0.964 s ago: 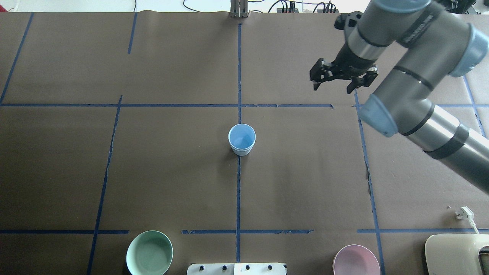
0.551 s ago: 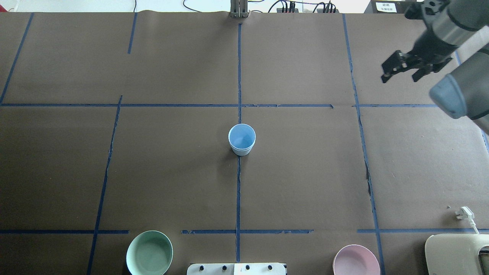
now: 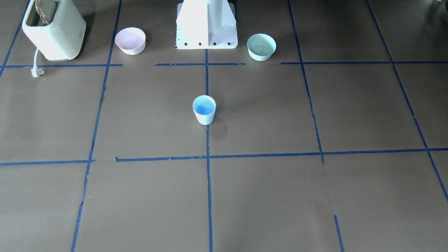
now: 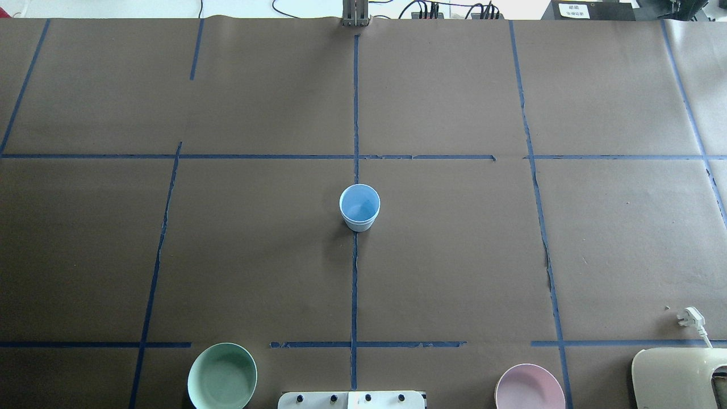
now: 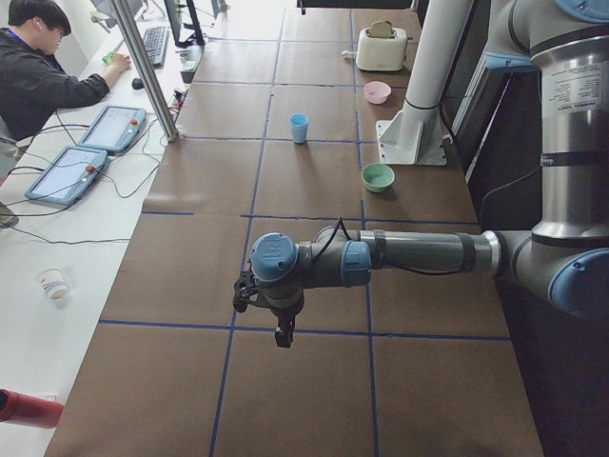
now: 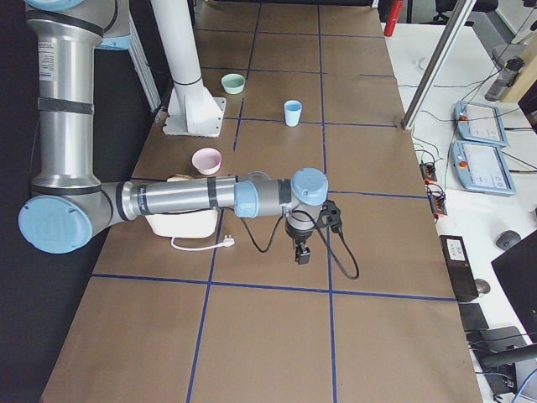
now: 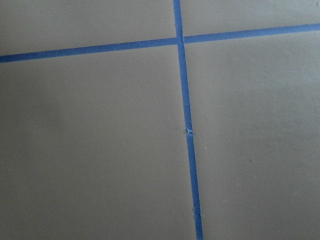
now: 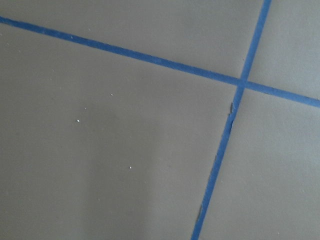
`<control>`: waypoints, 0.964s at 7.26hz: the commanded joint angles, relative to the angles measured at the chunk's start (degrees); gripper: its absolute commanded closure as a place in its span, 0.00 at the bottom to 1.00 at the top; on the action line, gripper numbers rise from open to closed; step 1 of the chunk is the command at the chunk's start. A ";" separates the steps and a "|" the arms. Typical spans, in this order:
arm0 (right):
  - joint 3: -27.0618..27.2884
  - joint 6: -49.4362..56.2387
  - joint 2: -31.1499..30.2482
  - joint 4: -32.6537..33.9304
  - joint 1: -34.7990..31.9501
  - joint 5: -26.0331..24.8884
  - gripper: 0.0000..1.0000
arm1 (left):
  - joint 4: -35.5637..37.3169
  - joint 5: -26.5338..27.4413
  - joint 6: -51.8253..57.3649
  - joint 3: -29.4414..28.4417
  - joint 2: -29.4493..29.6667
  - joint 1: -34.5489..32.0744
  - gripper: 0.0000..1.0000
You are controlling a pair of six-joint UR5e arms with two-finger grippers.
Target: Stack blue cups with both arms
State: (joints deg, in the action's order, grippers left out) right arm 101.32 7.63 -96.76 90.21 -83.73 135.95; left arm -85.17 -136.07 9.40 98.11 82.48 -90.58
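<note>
Exterior left: left arm (image 5: 419,252) outstretched horizontally

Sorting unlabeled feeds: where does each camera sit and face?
Front-facing: across table, faces pedestal; no arms.
Overhead: behind pedestal, down on blue cup; no arms.
Exterior left: table end; left gripper near.
Exterior right: opposite end; right gripper near.
Left wrist: down at tape only.
Right wrist: likewise.
First four share the blue cup.
</note>
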 commanded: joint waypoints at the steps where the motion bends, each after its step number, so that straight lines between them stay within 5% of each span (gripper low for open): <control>1: 0.19 0.46 -5.36 -5.38 -1.17 -0.07 0.00 | 0.18 0.02 0.09 0.33 -0.65 0.05 0.00; 7: -0.07 -2.36 -5.28 -5.49 -1.08 0.02 0.00 | 0.00 -0.07 0.09 0.24 -0.65 0.05 0.00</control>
State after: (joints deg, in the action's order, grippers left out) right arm 101.26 5.38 -102.12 84.74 -84.81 135.97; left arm -85.15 -136.12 9.49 98.33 81.82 -90.53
